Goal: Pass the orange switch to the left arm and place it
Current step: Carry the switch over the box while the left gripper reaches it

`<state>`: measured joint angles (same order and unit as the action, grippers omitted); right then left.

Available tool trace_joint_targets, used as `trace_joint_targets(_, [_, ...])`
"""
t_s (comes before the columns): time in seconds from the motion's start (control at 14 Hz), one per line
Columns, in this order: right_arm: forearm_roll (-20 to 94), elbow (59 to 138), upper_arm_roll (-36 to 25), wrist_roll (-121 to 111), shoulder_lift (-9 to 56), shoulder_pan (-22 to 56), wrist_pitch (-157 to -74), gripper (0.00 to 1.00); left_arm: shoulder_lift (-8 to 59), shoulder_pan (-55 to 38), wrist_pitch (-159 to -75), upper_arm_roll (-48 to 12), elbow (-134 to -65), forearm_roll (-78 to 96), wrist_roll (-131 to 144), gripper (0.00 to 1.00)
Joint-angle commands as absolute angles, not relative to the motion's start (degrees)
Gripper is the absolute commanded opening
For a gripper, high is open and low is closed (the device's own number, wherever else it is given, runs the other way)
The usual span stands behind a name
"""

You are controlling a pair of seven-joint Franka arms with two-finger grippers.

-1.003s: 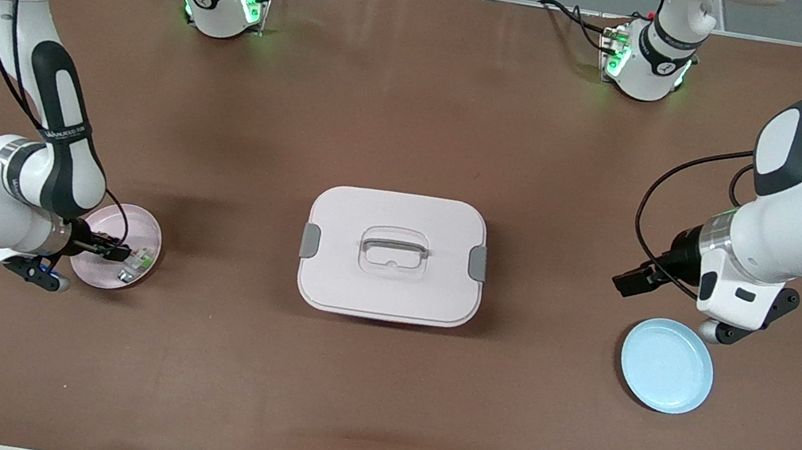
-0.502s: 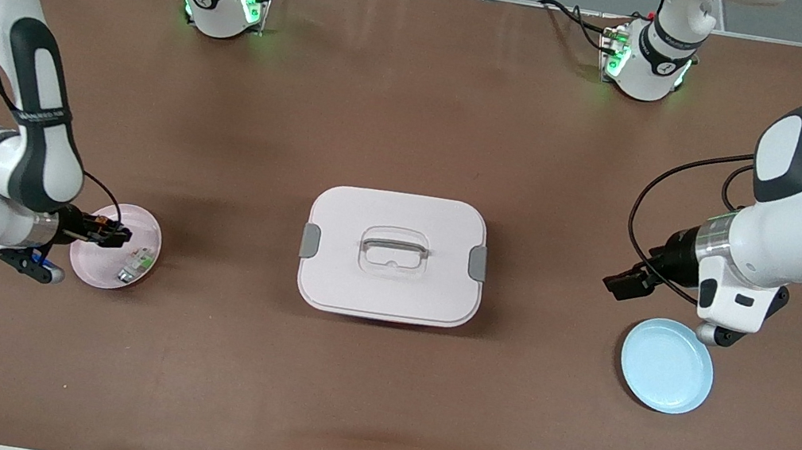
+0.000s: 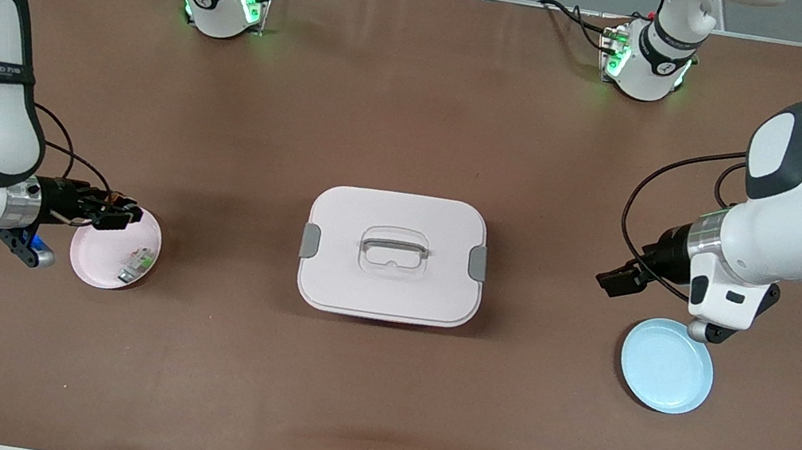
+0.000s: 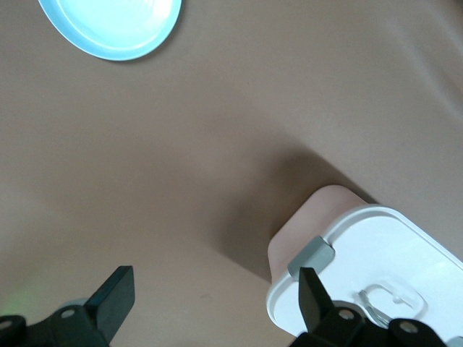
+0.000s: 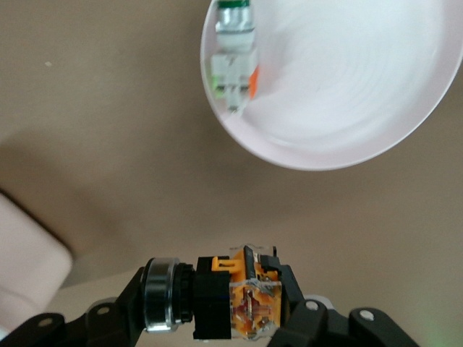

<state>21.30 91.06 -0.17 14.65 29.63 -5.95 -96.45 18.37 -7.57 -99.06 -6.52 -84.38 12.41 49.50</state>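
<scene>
Midway through the pick-up, the right gripper (image 3: 121,214) hangs over the rim of the pink plate (image 3: 89,271) at the right arm's end of the table, its fingers clamped on the orange switch (image 5: 235,300), which shows lengthwise between them in the right wrist view. A small white-and-green part (image 3: 136,264) lies on the plate. The white box (image 3: 393,256) sits shut at the middle of the table, squarely between the two arms. At the left arm's end, the left gripper (image 3: 616,279) hovers above the bare tabletop with its fingers spread wide and nothing between them, just beside the blue plate (image 3: 666,366), which holds nothing. Judging by the layout, the switch is lifted and the carry toward the handover comes next: the right arm needs to bring it toward the left gripper by a path that passes over or around the box without brushing it, while the left gripper lines up to take the free end.
</scene>
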Motion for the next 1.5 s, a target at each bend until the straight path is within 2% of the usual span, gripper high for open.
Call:
trace_joint_targets(0.0, [26.2,91.8,0.4,21.3,26.5,-4.6,-93.9,0.16,18.9,-7.7,-99.1,-6.5,-83.1,16.2,50.0,1.0])
trace_joint_targets(0.29, [34.4,91.9,0.4,27.3,26.2,-3.3,-91.5,0.15,18.2,-7.7,-99.8,-9.1,-82.9,18.0,50.0,1.0])
trace_joint_targets(0.86, [46.2,91.9,0.4,43.7,24.5,4.2,-92.8,0.14,18.2,-7.7,-104.3,-18.6,-81.7,17.5,38.2,1.0])
trace_joint_targets(1.43, [50.5,91.8,0.4,58.8,23.4,14.0,-103.8,0.09,18.8,-7.6,-113.4,-23.2,-81.8,20.1,24.2,1.0])
